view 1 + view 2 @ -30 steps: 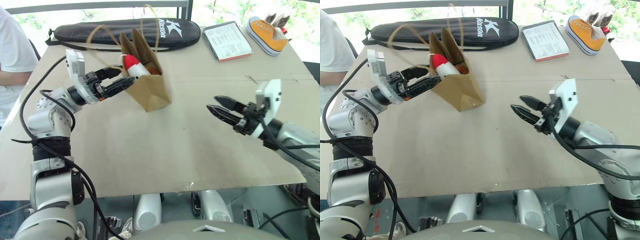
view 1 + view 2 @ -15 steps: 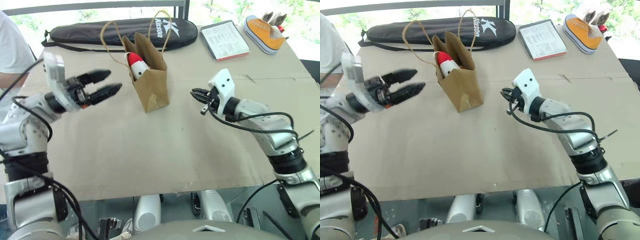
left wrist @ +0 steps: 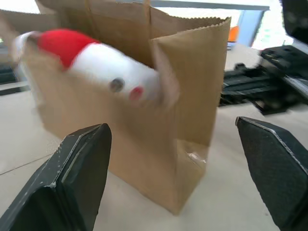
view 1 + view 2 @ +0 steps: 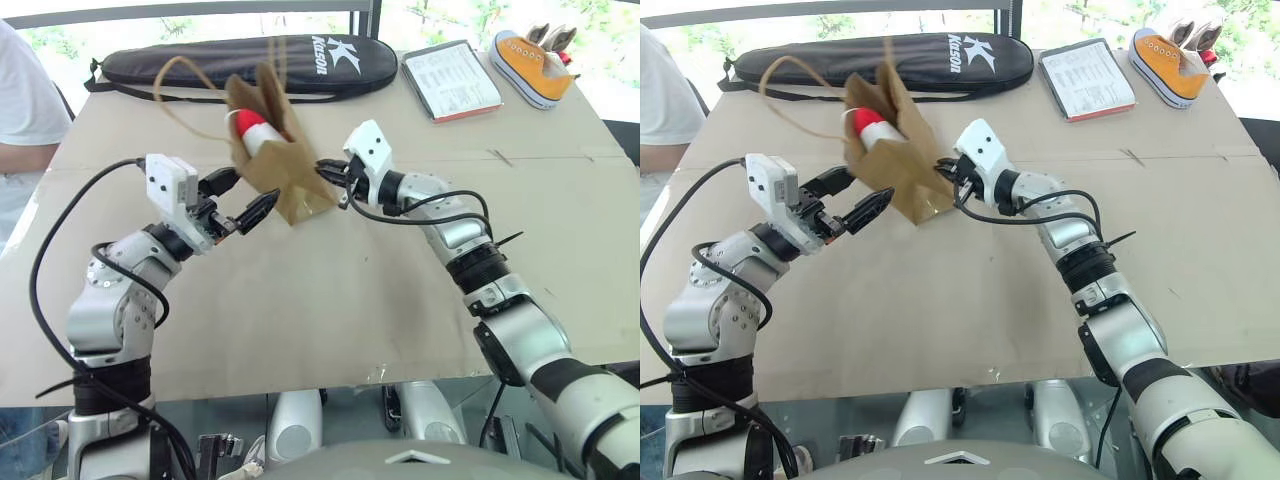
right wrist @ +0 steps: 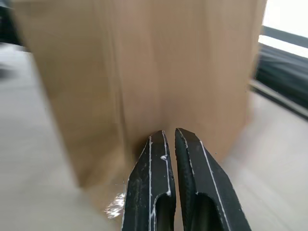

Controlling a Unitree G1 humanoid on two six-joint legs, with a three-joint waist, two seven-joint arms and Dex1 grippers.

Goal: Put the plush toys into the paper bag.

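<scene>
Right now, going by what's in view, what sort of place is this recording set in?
Probably an informal test setup by bright windows, not a home. A cardboard-covered table holds staged props: a paper bag, a black racket case, an orange sneaker. A person's sleeve shows at the table's edge.

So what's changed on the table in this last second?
The right gripper swung across to the paper bag, jaws shut, tips at its side. The bag now tilts toward the left gripper, which pulled back, jaws open. The white toy remains inside; case, booklet and sneaker unmoved.

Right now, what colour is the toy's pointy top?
Red, on the white plush toy; the left wrist view shows it best.
</scene>
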